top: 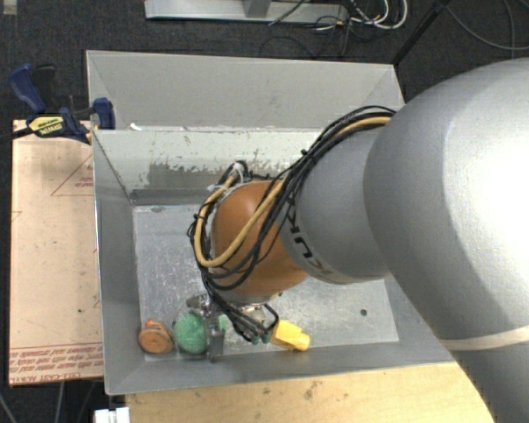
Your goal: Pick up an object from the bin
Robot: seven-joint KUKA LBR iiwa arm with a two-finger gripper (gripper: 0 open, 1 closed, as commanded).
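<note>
My gripper (213, 335) is low in the bin's near-left part, mostly hidden beneath the orange cover. Its metal tip stands right against a green rounded thing (190, 332) on the bin floor. To the left of that lies a small orange-brown rounded thing (155, 337), close to the near-left corner. A yellow block-shaped thing (292, 335) lies to the right of the gripper, near the front wall. Something small and green shows between the gripper and the yellow thing, too hidden to name.
The arm with its orange cover and looped cables hangs over the middle of the bin. The bin's front wall is close in front of the three things, and the left wall is near the orange-brown one.
</note>
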